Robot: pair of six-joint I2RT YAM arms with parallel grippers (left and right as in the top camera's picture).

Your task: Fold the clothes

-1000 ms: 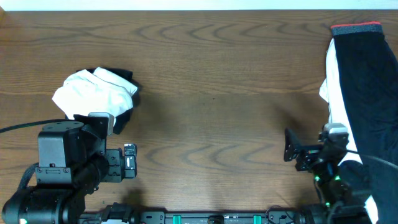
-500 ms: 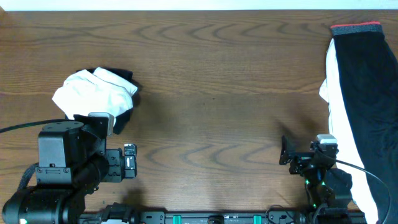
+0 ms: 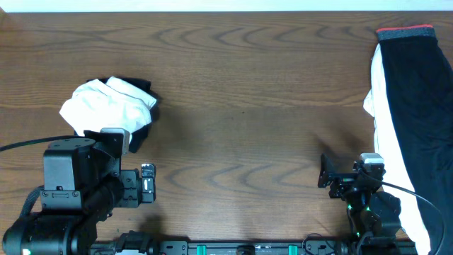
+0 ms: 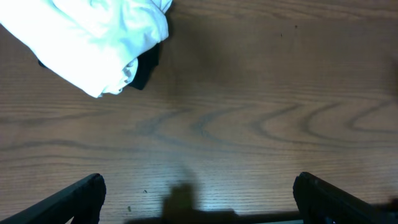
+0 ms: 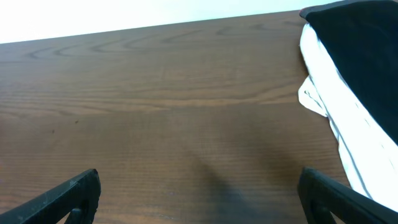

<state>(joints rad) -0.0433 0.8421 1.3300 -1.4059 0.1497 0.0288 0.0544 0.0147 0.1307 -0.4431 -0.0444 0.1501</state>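
Observation:
A crumpled bundle of clothes, white (image 3: 106, 105) with black cloth under it, lies at the table's left. In the left wrist view the same bundle (image 4: 93, 43) sits ahead and to the left of my left gripper (image 4: 199, 196). That gripper is open over bare wood with nothing between its fingers (image 4: 74, 199). A black garment with a red-and-grey band (image 3: 417, 106) lies over white cloth (image 3: 382, 106) at the right edge. My right gripper (image 3: 352, 176) stands open and empty just left of that pile. The pile (image 5: 348, 68) shows at the right of its wrist view.
The wooden table (image 3: 241, 106) runs to a pale far edge at the top. My left arm's bulky body (image 3: 71, 184) fills the front left corner, and the right arm's base (image 3: 371, 223) sits at the front right beside the white cloth's lower end.
The right arm lowered its gripper toward the table, then held still. The left arm and both piles have not moved.

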